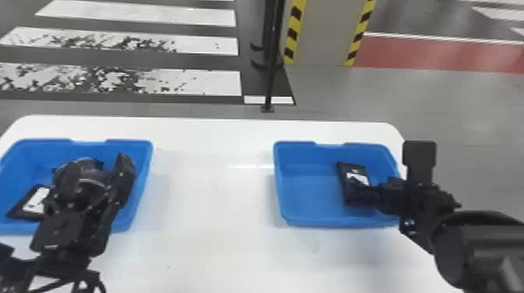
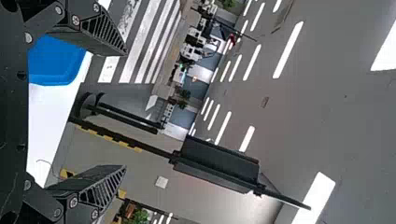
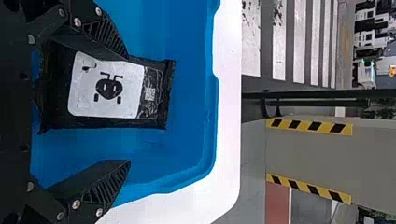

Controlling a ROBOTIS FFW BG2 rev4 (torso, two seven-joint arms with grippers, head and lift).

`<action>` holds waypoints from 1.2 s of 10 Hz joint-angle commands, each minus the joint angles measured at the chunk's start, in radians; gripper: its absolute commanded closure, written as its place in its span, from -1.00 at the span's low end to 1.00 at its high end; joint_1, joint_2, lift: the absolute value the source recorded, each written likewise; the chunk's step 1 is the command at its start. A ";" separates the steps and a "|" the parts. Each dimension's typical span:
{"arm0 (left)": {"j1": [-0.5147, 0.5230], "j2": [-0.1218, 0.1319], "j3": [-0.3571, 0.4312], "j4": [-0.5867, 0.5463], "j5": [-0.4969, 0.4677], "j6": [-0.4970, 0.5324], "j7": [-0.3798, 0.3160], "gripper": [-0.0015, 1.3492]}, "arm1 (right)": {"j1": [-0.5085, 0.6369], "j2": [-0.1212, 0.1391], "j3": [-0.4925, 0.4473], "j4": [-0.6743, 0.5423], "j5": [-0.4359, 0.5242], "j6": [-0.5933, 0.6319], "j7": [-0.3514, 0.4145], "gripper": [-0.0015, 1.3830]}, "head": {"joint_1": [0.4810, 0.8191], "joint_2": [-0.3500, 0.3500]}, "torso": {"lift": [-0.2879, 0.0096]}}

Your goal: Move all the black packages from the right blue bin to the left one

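We find the left gripper (image 2: 125, 110) and right gripper (image 3: 128, 109) spread, the latter at a flat, black plastic package (image 3: 155, 100) in the right blue plastic bin (image 3: 214, 116). Off-centre closure could cause a slipping edge grip.

We can read no words or numbers. On the black package (image 3: 102, 122) in the right blue bin (image 1: 312, 195), we identify a white label (image 3: 133, 79) with a black pictogram (image 3: 109, 88): a rounded face with two light eyes and two antennae. Beside this label, we note a small square code (image 3: 150, 94). The second black package (image 1: 20, 210), in the left blue bin (image 1: 35, 156), carries a white tag (image 1: 38, 200), its print too small to tell. Yellow-and-black warning stripes (image 3: 308, 127) mark the grey pillar (image 3: 327, 158).
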 commanded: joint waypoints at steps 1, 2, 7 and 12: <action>0.000 0.001 -0.004 0.003 0.003 -0.004 0.000 -0.67 | -0.008 0.000 0.009 0.011 -0.006 0.001 0.000 -0.66 | 0.27 -0.34 | -0.20; 0.000 0.000 -0.004 0.003 0.007 -0.006 0.000 -0.67 | -0.020 0.000 0.021 0.033 -0.018 -0.004 0.002 -0.66 | 0.27 -0.32 | -0.20; 0.000 0.001 -0.008 0.010 0.021 -0.016 0.000 -0.67 | -0.035 0.002 0.045 0.052 -0.026 0.040 -0.035 -0.66 | 0.27 -0.27 | -0.20; 0.000 0.001 -0.012 0.020 0.029 -0.028 0.000 -0.67 | -0.047 0.002 0.045 0.089 -0.106 0.040 -0.038 0.69 | 0.27 -0.25 | -0.20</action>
